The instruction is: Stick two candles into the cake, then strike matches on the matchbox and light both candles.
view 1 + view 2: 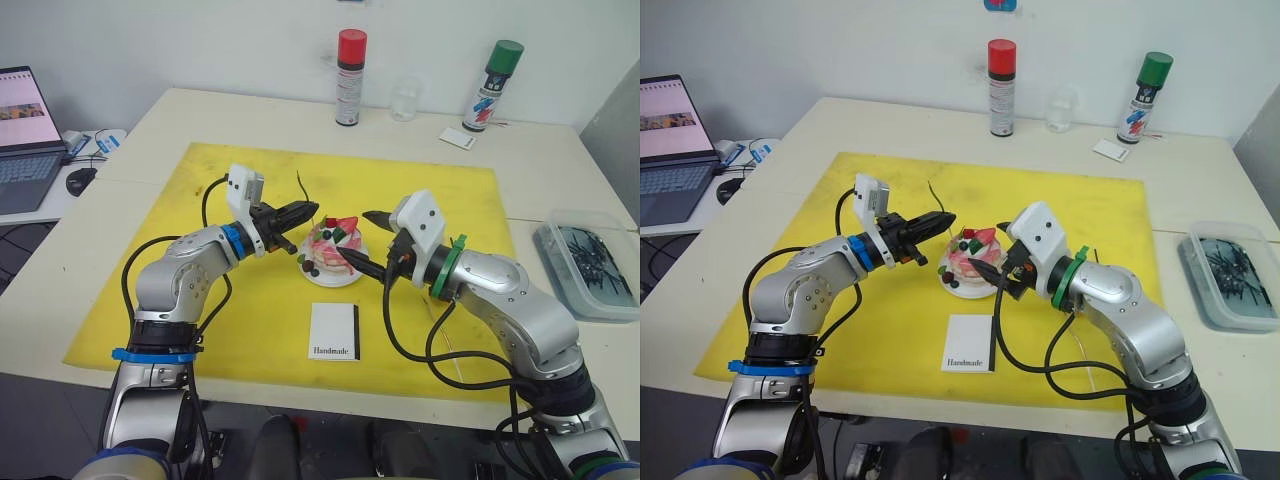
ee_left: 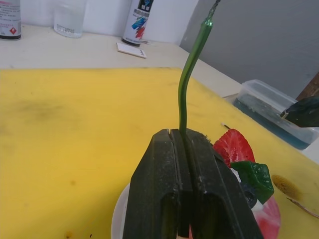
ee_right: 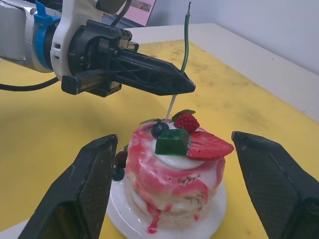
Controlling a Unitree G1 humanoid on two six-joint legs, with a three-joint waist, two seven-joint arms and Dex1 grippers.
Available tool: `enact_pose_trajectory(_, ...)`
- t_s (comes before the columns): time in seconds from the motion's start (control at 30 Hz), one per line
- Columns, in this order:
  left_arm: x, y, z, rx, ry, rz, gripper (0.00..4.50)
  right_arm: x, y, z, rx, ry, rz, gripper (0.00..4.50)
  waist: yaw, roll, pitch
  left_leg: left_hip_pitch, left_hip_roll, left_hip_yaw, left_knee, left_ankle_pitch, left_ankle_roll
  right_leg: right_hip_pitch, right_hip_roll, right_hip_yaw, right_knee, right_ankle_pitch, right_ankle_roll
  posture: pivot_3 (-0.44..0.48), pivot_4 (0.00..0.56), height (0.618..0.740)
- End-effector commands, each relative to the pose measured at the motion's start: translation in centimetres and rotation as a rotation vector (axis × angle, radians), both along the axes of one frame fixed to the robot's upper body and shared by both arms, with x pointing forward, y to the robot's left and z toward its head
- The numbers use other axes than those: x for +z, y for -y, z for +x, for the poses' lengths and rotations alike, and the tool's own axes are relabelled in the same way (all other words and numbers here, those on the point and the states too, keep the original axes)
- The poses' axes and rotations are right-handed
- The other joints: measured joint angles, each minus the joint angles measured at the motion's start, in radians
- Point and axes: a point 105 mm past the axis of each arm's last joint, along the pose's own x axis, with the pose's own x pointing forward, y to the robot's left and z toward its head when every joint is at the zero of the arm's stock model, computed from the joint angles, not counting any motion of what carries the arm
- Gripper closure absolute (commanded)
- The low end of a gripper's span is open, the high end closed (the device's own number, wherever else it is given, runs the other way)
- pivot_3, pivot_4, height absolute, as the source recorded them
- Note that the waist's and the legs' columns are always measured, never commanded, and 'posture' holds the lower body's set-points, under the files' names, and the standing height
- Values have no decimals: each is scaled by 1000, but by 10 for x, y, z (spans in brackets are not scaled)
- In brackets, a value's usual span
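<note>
L hand (image 3: 182,84) pinches green candle (image 3: 186,37) over cake (image 3: 172,167); R hand (image 1: 365,243) spread around cake; matchbox (image 1: 334,331) nearby.

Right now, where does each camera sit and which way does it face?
Left eye: head, looking down over both arms at the cake and matchbox.
Right eye: same scene, beside it.
Left wrist: along the left gripper, jaws shut on the green candle.
Right wrist: between the right gripper's open jaws, facing the cake.
Shared: cake and candle.

Two spray cans (image 1: 351,76), one cake (image 1: 334,246).
</note>
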Motion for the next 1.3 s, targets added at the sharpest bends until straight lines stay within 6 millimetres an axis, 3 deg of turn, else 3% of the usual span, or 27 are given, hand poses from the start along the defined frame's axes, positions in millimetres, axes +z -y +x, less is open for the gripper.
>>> enact_pose_trajectory(0.03, 7, 6, -2, -16, 44, -10, 4500, 14, 3, -3, -1, 53, 26, 691, 0, 0, 0, 0, 0, 0, 0, 0, 0, 0, 0, 0, 0, 0, 0, 0, 150, 740)
enact_pose_trajectory(0.3, -10, 15, -10, -41, 38, 31, 4500, 14, 5, -3, -9, 52, 21, 691, 0, 0, 0, 0, 0, -1, 0, 0, 0, 0, 0, 0, 0, 0, 0, 0, 150, 740)
enact_pose_trajectory(0.5, -34, 18, -17, -64, 40, 111, 4500, 12, 6, -3, -17, 47, 22, 691, 0, 0, 0, 0, 0, -1, 1, 0, 0, 1, 0, -1, 0, 0, 0, 0, 150, 740)
enact_pose_trajectory(0.73, -24, 10, -12, -43, 77, 96, 4500, 12, 7, -2, -17, 45, 22, 691, 0, 0, 0, 0, 0, -2, 3, 0, 0, 2, 0, -1, 0, 0, 0, 0, 150, 740)
enact_pose_trajectory(0.77, -23, 9, -12, -41, 80, 96, 3863, 11, 7, -2, -17, 45, 22, 662, 0, 1, 0, 0, 0, -2, 3, 0, 0, 2, 0, -1, 0, 0, 0, 0, 150, 740)
enact_pose_trajectory(1.17, -1, -15, -21, -36, 107, 116, 190, 14, 18, 0, -25, 37, 25, 662, 0, 1, 0, 0, 0, -2, 5, 0, 0, 2, 0, -1, 1, 0, 0, 0, 150, 740)
enact_pose_trajectory(1.3, 0, -20, -33, -68, 101, 162, 52, 16, 28, 0, -34, 24, 29, 662, 0, 1, 0, 0, 0, -2, 5, 0, 0, 3, 0, -1, 1, 0, 0, 0, 150, 740)
